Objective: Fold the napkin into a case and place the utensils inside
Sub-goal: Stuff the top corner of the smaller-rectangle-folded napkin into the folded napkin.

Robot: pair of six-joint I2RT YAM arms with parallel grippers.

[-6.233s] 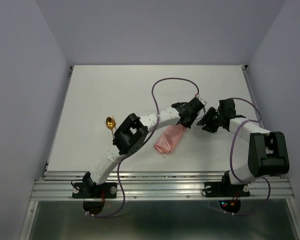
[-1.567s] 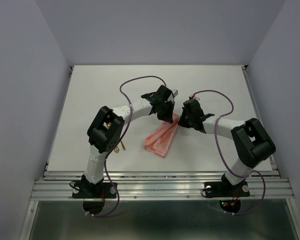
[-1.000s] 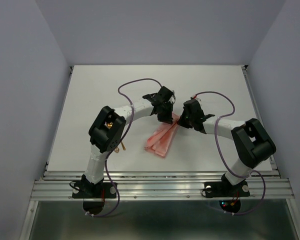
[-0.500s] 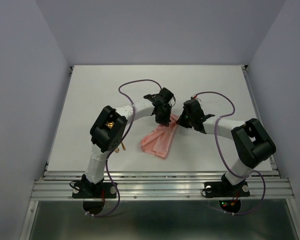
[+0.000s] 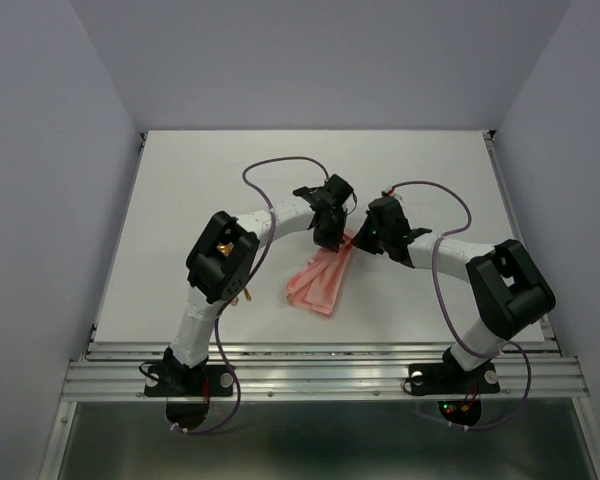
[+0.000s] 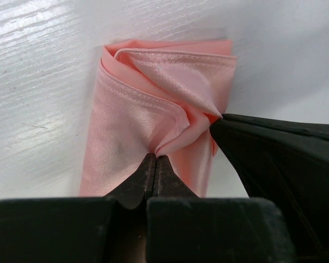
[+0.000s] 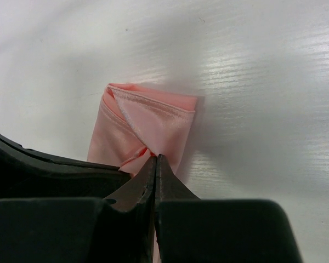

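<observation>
- At the middle of the desk [image 5: 180, 180] the napkin [image 5: 318, 282] lies as a narrow folded strip, with its far end caught by both claws.
- Pressed together, the left claw [image 6: 154, 167] pinches a ridge of the top layer. The right claw [image 7: 155, 164] pinches the cloth just beside it.
- My worry is that each holds only a thin fold of slick cloth, so a tug could slip it free and spring the layers open.
- Uneven pulling would skew the strip and spoil the pocket.
- Two gold utensils peek out beside the left arm, and a low swing of that arm could knock them away.
</observation>
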